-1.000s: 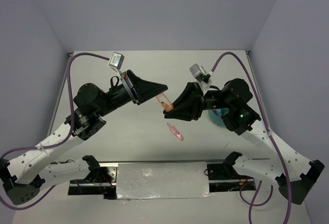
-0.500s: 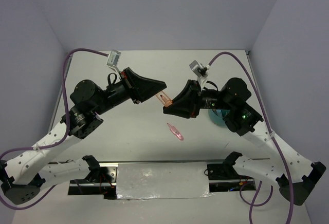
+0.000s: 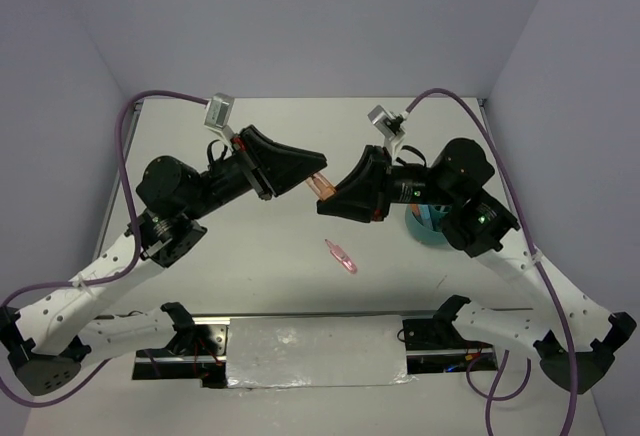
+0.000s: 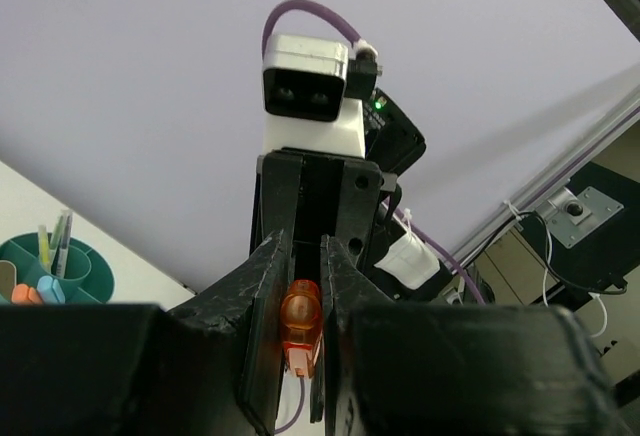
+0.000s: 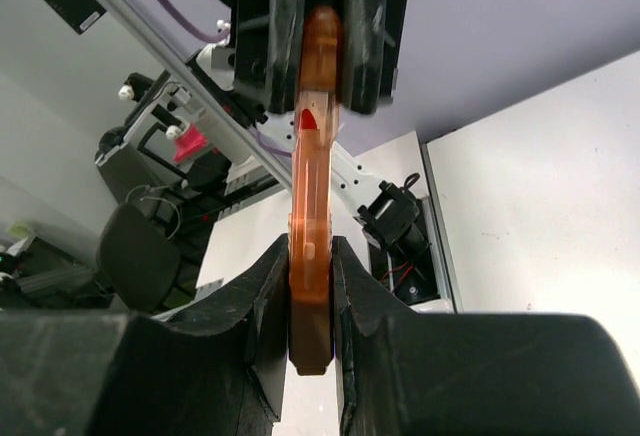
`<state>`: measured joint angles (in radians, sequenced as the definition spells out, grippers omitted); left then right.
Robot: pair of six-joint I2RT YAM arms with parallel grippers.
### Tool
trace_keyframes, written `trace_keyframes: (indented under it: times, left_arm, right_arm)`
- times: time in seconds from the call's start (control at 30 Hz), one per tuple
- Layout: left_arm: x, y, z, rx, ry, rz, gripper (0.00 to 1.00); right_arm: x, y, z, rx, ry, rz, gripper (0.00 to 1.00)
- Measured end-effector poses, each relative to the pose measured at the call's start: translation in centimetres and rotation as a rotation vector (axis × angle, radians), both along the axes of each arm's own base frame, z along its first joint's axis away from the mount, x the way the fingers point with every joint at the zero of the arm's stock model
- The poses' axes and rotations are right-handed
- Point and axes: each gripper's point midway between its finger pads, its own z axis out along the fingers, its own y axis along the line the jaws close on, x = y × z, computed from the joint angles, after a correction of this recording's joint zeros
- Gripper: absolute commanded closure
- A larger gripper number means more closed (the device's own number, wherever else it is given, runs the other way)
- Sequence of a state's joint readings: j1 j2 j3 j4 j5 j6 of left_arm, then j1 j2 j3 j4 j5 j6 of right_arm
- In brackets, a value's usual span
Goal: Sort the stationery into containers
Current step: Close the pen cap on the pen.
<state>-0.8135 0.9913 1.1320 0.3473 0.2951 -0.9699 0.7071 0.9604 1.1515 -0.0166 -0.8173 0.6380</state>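
Observation:
An orange highlighter [image 3: 324, 185] hangs in the air over the table's middle, held at both ends. My left gripper [image 3: 318, 171] is shut on one end, seen as an orange tip [image 4: 300, 324] between its jaws. My right gripper [image 3: 328, 200] is shut on the other end of the highlighter [image 5: 312, 256]. A pink highlighter [image 3: 341, 256] lies on the table below. The round teal cup [image 3: 428, 226] stands at the right, mostly hidden behind my right arm; in the left wrist view the cup [image 4: 60, 266] holds pens and small items.
Walls close the table at the back and both sides. A metal rail with a white cover [image 3: 315, 349] runs along the near edge between the arm bases.
Both grippers rose slightly and drew closer together, so less of the orange highlighter shows between them. The pink highlighter has not moved.

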Motion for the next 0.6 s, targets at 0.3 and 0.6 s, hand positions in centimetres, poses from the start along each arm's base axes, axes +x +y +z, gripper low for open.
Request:
trace_keyframes:
  times: [0.3,0.6]
  left_arm:
    - [0.8,-0.3,-1.5,0.007,0.008,0.012,1.00]
    - [0.5,0.8,0.6,-0.119,-0.030,0.091,1.00]
  right_arm:
    - [2.1,1.5,0.8,-0.082,0.081,-0.022,1.00]
    - [2.0,2.8,3.8,-0.142,0.092,0.070,1.00]
